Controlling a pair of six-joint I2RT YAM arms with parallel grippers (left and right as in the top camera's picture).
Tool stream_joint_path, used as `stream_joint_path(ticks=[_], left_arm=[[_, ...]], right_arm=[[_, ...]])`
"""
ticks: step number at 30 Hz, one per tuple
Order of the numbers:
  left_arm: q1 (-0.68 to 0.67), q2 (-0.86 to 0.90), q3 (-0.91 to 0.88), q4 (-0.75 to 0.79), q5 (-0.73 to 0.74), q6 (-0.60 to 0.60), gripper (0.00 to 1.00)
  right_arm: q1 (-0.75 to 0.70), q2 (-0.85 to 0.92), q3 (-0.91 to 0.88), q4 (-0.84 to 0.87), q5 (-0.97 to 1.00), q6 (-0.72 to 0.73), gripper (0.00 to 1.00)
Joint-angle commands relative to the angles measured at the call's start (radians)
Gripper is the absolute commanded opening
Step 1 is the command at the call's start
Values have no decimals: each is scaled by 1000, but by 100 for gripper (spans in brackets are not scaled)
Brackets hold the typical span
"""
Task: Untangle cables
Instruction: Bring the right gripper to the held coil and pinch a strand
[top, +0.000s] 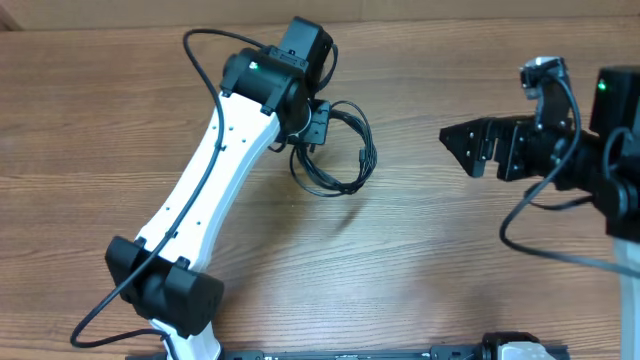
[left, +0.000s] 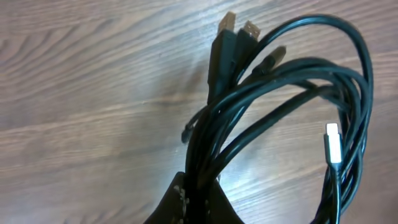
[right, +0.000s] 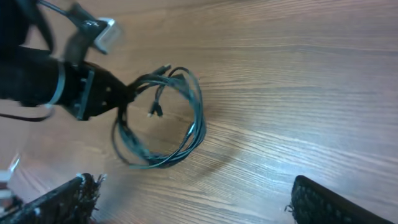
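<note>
Pinched in the left fingers, the cables are judged light, limp, slippery; a plug end is best taken by the spread right fingers.

My left arm lies slantwise from the near edge toward the far edge and walls off the cables on their left. My left pincer, clamped on them, blocks their far-left side. Between the cables and my right pincer, spread wide by the right edge, bare desk leaves an open lane, as it does toward the near edge.
</note>
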Motion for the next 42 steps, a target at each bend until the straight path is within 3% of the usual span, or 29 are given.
stream_joint_path(ticks=[1, 6, 9, 11, 15, 16, 18, 20, 21, 22, 23, 24, 26, 28, 31, 35, 39, 42], left_arm=[[-9, -92, 73, -42, 22, 11, 4], [-47, -217, 79, -50, 70, 11, 4], [-80, -279, 79, -66, 69, -2, 4], [-106, -313, 79, -72, 67, -5, 4], [-141, -354, 79, -72, 54, -6, 4], [-144, -358, 79, -73, 54, -15, 4], [-148, -362, 79, -76, 54, -19, 4], [-148, -361, 79, -85, 53, -19, 4], [-148, -361, 79, -90, 52, -19, 4], [-148, -361, 79, -95, 39, -19, 4], [-148, -361, 79, -98, 23, -19, 4], [-148, -361, 79, -102, 5, -19, 4], [-148, -361, 79, -109, -15, -19, 4], [-148, -361, 79, -113, -23, -19, 4], [-148, -360, 79, -112, -26, -19, 4], [-148, -360, 79, -113, -63, -19, 4], [-148, -360, 79, -122, -129, -20, 4], [-148, -360, 78, -130, -156, -20, 4]], right_arm=[[0, 44, 7, 10, -56, -71, 95], [87, 119, 7, -17, -200, -238, 87], [148, 155, 7, -17, -244, -237, 87], [191, 169, 7, -7, -250, -236, 76], [283, 178, 7, 29, -248, -233, 75], [299, 179, 7, 35, -247, -233, 70], [332, 179, 7, 51, -230, -221, 34], [349, 179, 7, 58, -227, -222, 11], [352, 179, 7, 60, -226, -221, 7], [352, 179, 7, 62, -226, -221, 10], [352, 179, 7, 66, -226, -221, 26], [351, 179, 7, 71, -226, -221, 51], [350, 179, 7, 84, -216, -211, 81], [350, 179, 7, 108, -185, -169, 91], [350, 179, 7, 147, -174, -149, 90], [350, 179, 7, 166, -174, -146, 76], [350, 179, 7, 177, -158, -146, 53], [350, 179, 7, 183, -151, -146, 52]])
